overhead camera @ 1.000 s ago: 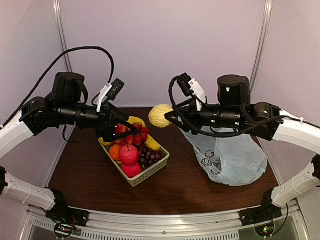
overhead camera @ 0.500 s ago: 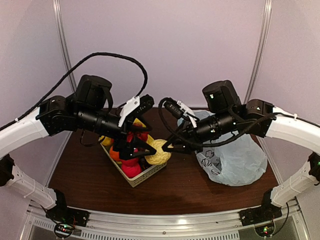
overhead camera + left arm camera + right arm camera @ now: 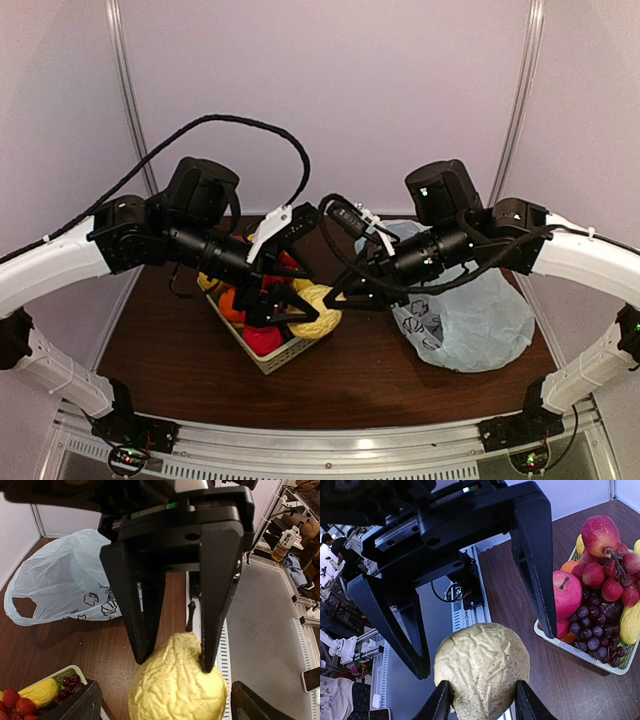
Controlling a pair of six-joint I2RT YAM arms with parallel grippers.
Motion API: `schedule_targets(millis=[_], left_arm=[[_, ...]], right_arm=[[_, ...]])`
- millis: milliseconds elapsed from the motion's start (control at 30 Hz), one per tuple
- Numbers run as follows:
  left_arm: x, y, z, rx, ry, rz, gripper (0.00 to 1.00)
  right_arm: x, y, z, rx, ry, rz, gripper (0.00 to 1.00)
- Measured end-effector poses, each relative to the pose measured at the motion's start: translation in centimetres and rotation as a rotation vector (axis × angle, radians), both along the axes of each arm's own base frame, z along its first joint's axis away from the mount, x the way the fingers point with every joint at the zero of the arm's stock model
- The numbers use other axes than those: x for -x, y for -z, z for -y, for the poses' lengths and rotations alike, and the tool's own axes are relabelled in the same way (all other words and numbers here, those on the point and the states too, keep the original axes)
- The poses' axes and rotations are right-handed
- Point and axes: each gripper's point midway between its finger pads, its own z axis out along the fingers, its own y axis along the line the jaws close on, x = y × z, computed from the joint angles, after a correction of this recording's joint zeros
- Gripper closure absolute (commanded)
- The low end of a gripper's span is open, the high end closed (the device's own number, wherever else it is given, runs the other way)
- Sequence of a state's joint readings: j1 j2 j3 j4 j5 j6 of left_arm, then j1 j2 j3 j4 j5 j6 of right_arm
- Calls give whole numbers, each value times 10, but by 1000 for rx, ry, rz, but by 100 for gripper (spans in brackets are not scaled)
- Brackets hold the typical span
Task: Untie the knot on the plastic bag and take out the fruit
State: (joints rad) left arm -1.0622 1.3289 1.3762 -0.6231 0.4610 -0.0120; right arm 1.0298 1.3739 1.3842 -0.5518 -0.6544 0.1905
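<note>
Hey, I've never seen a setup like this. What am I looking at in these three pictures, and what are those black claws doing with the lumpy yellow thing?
This is a robot with two arms, the left arm and the right arm, bolted at the near edge of a brown table. The wide picture looks down from above and behind them. The other two pictures come from a small camera on each wrist, so each shows the other arm's claw facing it.

On the table sits a basket piled with an apple, strawberries, grapes and other fruit. To its right lies a pale blue plastic bag.

The right gripper is pinching a lumpy yellow fruit by the basket. The left gripper stands wide open, a finger on either side of that fruit, not closed on it.
</note>
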Motion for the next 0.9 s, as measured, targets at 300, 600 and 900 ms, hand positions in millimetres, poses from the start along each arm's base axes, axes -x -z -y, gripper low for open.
schedule_targets(millis=[300, 600, 900], left_arm=[[1, 10, 4, -20, 0, -44, 32], [3, 13, 6, -24, 9, -69, 49], [-7, 28, -3, -34, -77, -78, 54]], right_arm=[[0, 0, 0, -1, 1, 1, 60], [-2, -3, 1, -9, 7, 9, 22], [-30, -19, 31, -75, 180, 62, 13]])
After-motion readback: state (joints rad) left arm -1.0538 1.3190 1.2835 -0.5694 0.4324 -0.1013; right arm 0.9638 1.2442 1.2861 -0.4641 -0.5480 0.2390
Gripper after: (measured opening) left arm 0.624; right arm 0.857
